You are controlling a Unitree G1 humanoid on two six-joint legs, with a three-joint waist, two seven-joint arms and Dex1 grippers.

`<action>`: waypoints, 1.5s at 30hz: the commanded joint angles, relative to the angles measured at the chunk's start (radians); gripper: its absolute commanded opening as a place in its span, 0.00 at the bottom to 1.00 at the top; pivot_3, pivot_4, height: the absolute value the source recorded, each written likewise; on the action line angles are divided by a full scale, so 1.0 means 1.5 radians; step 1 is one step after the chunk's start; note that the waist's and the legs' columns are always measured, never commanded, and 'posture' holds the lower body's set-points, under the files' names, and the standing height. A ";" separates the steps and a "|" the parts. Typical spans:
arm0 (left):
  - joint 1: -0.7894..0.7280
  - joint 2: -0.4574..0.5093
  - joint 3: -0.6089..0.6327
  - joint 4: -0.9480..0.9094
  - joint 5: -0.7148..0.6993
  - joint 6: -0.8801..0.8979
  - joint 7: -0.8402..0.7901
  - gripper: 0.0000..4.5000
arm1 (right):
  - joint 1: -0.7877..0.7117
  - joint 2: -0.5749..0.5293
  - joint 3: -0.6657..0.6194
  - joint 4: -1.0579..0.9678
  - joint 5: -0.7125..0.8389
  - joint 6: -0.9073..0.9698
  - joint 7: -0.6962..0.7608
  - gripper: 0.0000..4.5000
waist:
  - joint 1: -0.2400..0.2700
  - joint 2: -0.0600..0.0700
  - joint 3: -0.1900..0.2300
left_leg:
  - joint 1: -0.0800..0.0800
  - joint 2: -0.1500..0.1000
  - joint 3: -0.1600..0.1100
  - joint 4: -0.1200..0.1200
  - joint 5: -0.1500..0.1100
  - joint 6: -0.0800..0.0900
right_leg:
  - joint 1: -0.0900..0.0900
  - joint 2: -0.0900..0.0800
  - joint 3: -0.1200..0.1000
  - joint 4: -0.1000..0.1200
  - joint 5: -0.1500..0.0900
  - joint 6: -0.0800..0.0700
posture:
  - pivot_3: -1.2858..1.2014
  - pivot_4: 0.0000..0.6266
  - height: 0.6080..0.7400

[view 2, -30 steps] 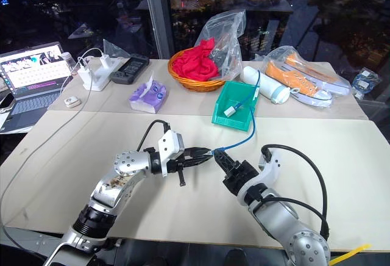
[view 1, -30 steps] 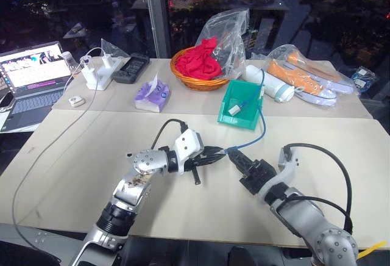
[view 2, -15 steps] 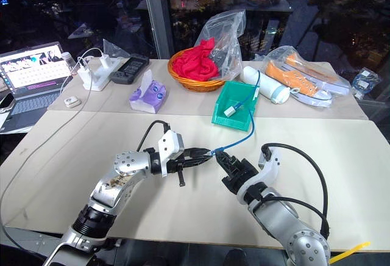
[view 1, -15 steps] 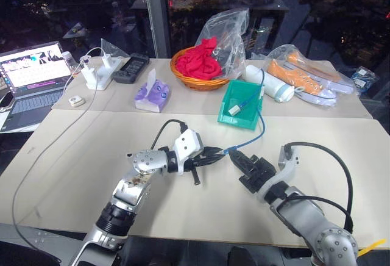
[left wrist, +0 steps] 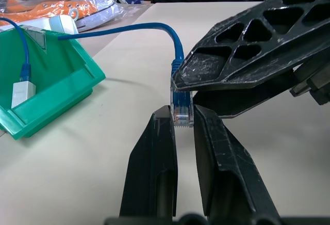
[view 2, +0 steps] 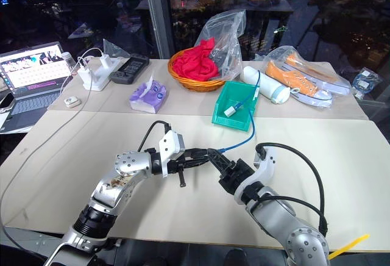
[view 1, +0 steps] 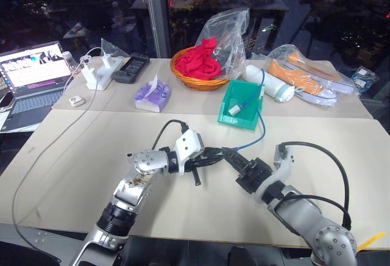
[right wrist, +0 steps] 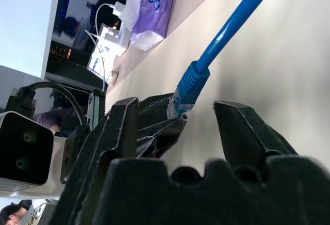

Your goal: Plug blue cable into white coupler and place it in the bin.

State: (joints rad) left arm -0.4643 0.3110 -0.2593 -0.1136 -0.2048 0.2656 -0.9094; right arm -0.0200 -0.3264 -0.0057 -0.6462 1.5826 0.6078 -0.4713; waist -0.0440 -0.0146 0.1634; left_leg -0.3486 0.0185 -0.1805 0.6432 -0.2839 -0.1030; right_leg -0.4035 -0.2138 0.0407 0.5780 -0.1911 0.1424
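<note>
While its far end is lying plugged into the white coupler (left wrist: 21, 94) inside the bin (view 1: 239, 111), the blue cable (view 1: 261, 133) is arching out over the green rim and down toward the table (view 1: 85, 150). Its near plug is sitting pinched between the clenched fingers of the left gripper (left wrist: 182, 117). Right beside it, the right gripper (right wrist: 181, 112) is standing with its fingers spread around the plug, not gripping it. Behind the bin, an orange basket (view 1: 196, 82) is holding red cloth.
</note>
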 commanded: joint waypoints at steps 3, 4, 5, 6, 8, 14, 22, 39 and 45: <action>-0.003 0.001 0.002 -0.023 -0.014 -0.001 -0.001 0.02 | -0.009 0.008 -0.011 -0.012 0.008 -0.022 0.004 0.57 | 0.000 0.000 0.000 | 0.000 0.000 0.000 0.000 0.000 0.000 | 0.000 0.000 0.000 0.000 0.000 0.000 | 0.52 0.24 1.00; -0.003 0.001 0.002 -0.023 -0.014 -0.001 -0.001 0.02 | -0.009 0.009 -0.011 -0.012 0.008 -0.023 0.004 0.57 | 0.000 0.000 0.000 | 0.000 0.000 0.000 0.000 0.000 0.000 | 0.000 0.000 0.000 0.000 0.000 0.000 | 0.52 0.24 1.00; -0.003 0.000 0.002 -0.022 -0.014 -0.001 -0.001 0.02 | -0.010 0.010 -0.011 -0.011 0.007 -0.024 0.005 0.57 | 0.000 0.000 0.000 | 0.000 0.000 0.000 0.000 0.000 0.000 | 0.000 0.000 0.000 0.000 0.000 0.000 | 0.52 0.24 1.00; -0.004 0.000 0.002 -0.022 -0.014 -0.001 -0.002 0.02 | -0.010 0.011 -0.012 -0.010 0.005 -0.027 0.006 0.57 | 0.000 0.000 0.000 | 0.000 0.000 0.000 0.000 0.000 0.000 | 0.000 0.000 0.000 0.000 0.000 0.000 | 0.52 0.24 1.00; -0.003 0.000 0.002 -0.023 -0.014 0.000 -0.002 0.02 | -0.011 0.011 -0.014 -0.009 0.004 -0.029 0.007 0.57 | 0.000 0.000 0.000 | 0.000 0.000 0.000 0.000 0.000 0.000 | 0.000 0.000 0.000 0.000 0.000 0.000 | 0.52 0.24 1.00; -0.003 0.003 0.003 -0.024 -0.016 0.001 -0.004 0.02 | -0.010 0.013 -0.013 -0.009 0.002 -0.033 0.008 0.57 | 0.000 0.000 0.000 | 0.000 0.000 0.000 0.000 0.000 0.000 | 0.000 0.000 0.000 0.000 0.000 0.000 | 0.52 0.24 1.00; -0.004 0.004 0.004 -0.022 -0.015 0.000 -0.004 0.02 | -0.011 0.015 -0.013 -0.009 0.002 -0.035 0.010 0.40 | 0.000 0.000 0.000 | 0.000 0.000 0.000 0.000 0.000 0.000 | 0.000 0.000 0.000 0.000 0.000 0.000 | 0.52 0.24 1.00; -0.004 0.006 0.001 -0.024 -0.018 0.002 -0.001 0.02 | -0.016 0.013 -0.009 -0.017 0.007 -0.033 0.025 0.01 | 0.000 0.000 0.000 | 0.000 0.000 0.000 0.000 0.000 0.000 | 0.000 0.000 0.000 0.000 0.000 0.000 | 0.52 0.24 1.00; -0.004 0.008 0.001 -0.027 -0.021 0.003 0.000 0.02 | -0.020 0.013 -0.006 -0.015 0.007 -0.030 0.027 0.01 | 0.000 0.000 0.000 | 0.000 0.000 0.000 0.000 0.000 0.000 | 0.000 0.000 0.000 0.000 0.000 0.000 | 0.52 0.24 1.00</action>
State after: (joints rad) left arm -0.4643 0.3207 -0.2565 -0.1180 -0.2255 0.2668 -0.9106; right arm -0.0272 -0.3068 -0.0166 -0.6297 1.5813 0.5693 -0.4601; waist -0.0438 -0.0145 0.1634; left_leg -0.3487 0.0185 -0.1805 0.6430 -0.2840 -0.1029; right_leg -0.4037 -0.2137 0.0407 0.5779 -0.1911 0.1424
